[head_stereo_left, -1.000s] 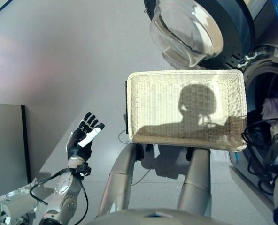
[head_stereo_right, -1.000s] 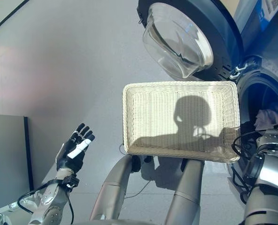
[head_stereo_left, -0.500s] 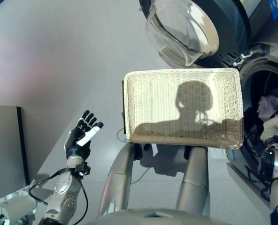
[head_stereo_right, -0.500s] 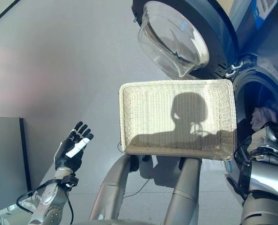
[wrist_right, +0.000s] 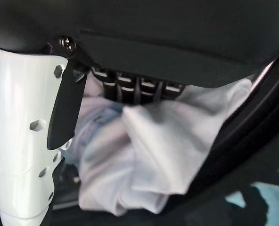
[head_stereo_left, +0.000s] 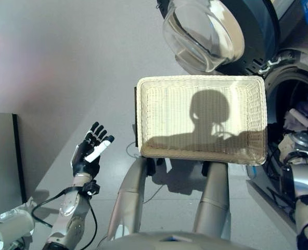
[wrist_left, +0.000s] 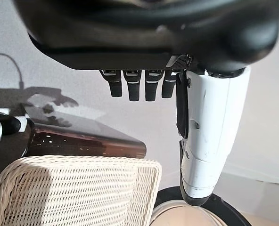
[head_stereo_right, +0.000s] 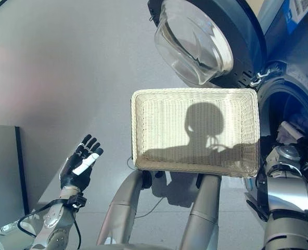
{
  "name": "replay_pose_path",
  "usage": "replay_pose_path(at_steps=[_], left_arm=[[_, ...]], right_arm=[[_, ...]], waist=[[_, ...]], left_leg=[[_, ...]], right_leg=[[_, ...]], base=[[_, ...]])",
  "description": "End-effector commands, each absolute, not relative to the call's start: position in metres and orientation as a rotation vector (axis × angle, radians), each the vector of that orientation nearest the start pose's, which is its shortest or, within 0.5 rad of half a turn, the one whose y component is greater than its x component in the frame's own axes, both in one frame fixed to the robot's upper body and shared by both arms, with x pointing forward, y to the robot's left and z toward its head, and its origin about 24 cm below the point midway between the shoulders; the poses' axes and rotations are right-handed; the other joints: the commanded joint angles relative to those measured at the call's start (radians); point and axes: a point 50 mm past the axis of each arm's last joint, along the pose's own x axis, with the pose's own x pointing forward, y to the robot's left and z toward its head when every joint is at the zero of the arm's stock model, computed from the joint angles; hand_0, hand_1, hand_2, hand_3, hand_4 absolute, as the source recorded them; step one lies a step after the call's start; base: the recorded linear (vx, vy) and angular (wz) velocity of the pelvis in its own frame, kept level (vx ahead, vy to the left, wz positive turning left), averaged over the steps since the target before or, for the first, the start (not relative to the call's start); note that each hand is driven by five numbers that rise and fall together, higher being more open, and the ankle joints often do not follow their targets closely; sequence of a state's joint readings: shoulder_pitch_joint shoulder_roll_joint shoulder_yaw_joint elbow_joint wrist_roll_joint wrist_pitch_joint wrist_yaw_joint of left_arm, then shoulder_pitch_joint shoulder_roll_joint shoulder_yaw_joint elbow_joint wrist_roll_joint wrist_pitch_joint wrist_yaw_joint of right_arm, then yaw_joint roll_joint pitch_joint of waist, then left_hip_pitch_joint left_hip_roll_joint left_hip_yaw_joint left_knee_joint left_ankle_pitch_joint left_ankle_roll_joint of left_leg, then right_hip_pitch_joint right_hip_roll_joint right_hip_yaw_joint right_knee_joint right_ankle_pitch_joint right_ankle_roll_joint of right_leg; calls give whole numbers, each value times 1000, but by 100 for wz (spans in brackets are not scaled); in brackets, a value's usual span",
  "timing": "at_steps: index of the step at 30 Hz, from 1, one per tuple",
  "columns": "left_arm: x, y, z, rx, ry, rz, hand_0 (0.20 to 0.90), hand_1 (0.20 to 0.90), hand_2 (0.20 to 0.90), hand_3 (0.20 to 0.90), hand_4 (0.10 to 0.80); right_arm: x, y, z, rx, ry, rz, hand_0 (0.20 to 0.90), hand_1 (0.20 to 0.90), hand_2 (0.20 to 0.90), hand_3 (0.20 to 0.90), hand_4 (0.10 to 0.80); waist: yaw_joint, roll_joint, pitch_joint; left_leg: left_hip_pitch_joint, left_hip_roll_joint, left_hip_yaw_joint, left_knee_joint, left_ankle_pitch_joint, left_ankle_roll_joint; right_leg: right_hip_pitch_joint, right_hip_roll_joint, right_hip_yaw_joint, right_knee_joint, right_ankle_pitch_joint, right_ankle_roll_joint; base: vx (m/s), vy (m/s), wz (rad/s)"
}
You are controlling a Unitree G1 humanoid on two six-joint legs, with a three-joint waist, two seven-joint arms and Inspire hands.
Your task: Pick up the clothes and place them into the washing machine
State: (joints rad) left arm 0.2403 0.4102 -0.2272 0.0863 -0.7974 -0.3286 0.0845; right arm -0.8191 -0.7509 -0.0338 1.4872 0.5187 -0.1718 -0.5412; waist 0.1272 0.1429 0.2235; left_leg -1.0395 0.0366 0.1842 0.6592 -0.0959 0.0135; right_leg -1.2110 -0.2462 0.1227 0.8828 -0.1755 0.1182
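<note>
Left hand [head_stereo_left: 90, 152]: raised, fingers straight, empty.
Basket [head_stereo_left: 143, 120]: empty, before the washer.
Right hand [wrist_right: 26, 122]: in the drum; grip cannot be told.
Clothes [wrist_right: 149, 155]: pale heap in the washer [head_stereo_right: 279, 99].
Door [head_stereo_right: 195, 41]: open.

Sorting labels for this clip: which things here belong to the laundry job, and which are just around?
Job:
clothes in the washing machine
open door
empty basket
right hand, at the clothes
left hand, open, idle

Around:
dark panel on the floor
</note>
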Motion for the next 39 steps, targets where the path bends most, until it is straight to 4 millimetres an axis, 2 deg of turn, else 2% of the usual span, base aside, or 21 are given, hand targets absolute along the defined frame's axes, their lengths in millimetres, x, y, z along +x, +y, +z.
replay_pose_path(at_steps=[1, 12, 20, 29, 30, 31, 32, 33, 39], left_arm=[[191, 248, 27, -304, -63, 197, 900, 900, 900, 900, 800], [191, 247, 29, -296, -63, 169, 900, 900, 900, 900, 800], [191, 248, 30, -297, -63, 169, 900, 900, 900, 900, 800], [195, 248, 39, -295, -97, 149, 900, 900, 900, 900, 800], [195, 249, 39, -293, -97, 152, 900, 900, 900, 900, 800], [195, 249, 39, -293, -96, 152, 900, 900, 900, 900, 800], [195, 249, 40, -292, -97, 151, 900, 900, 900, 900, 800], [196, 249, 41, -292, -101, 148, 900, 900, 900, 900, 800], [195, 250, 41, -292, -101, 148, 900, 900, 900, 900, 800]], right_arm=[[281, -424, 108, -148, 199, -1216, 900, 900, 900, 900, 800], [278, -429, 107, -300, 320, -1150, 900, 900, 900, 900, 800], [265, -437, 103, -347, 438, -1169, 900, 900, 900, 900, 800], [267, -438, 107, -332, 416, -1159, 900, 900, 900, 900, 800], [266, -439, 106, -335, 421, -1150, 691, 691, 691, 691, 651], [266, -439, 106, -333, 423, -1146, 513, 513, 513, 513, 524], [266, -439, 105, -332, 428, -1140, 447, 447, 447, 447, 476], [266, -439, 105, -332, 432, -1133, 200, 200, 200, 200, 300], [256, -444, 101, -311, 478, -1162, 200, 200, 200, 200, 300]], waist=[[9, 37, -22], [21, 38, -16], [41, 56, -13], [47, 60, -7], [47, 60, -7], [47, 60, -8], [48, 59, -8], [48, 59, -9], [49, 60, -12]], left_leg=[[7, 16, -31, 18, -47, -48], [-4, 14, -37, 24, -40, -51], [-21, 6, -38, 33, -33, -49], [-34, 3, -37, 38, -30, -47], [-39, 2, -37, 41, -29, -46], [-41, 2, -37, 41, -29, -46], [-42, 2, -36, 41, -30, -45], [-43, 0, -35, 41, -30, -44], [-55, -2, -37, 57, -34, -41]], right_leg=[[10, 34, -40, 20, -8, -51], [4, 34, -45, 25, -9, -54], [-16, 28, -43, 43, -13, -54], [-35, 32, -42, 54, -12, -53], [-39, 33, -41, 58, -11, -53], [-41, 33, -42, 58, -11, -53], [-43, 32, -42, 58, -11, -53], [-46, 33, -40, 60, -11, -53], [-53, 32, -40, 72, -16, -53]], base=[[0, 0, 0], [0, 0, 0], [-5, -2, 1], [-5, -1, 2], [0, 0, 0], [0, 0, 0], [0, 0, 0], [0, 0, 0], [0, 0, 0]])
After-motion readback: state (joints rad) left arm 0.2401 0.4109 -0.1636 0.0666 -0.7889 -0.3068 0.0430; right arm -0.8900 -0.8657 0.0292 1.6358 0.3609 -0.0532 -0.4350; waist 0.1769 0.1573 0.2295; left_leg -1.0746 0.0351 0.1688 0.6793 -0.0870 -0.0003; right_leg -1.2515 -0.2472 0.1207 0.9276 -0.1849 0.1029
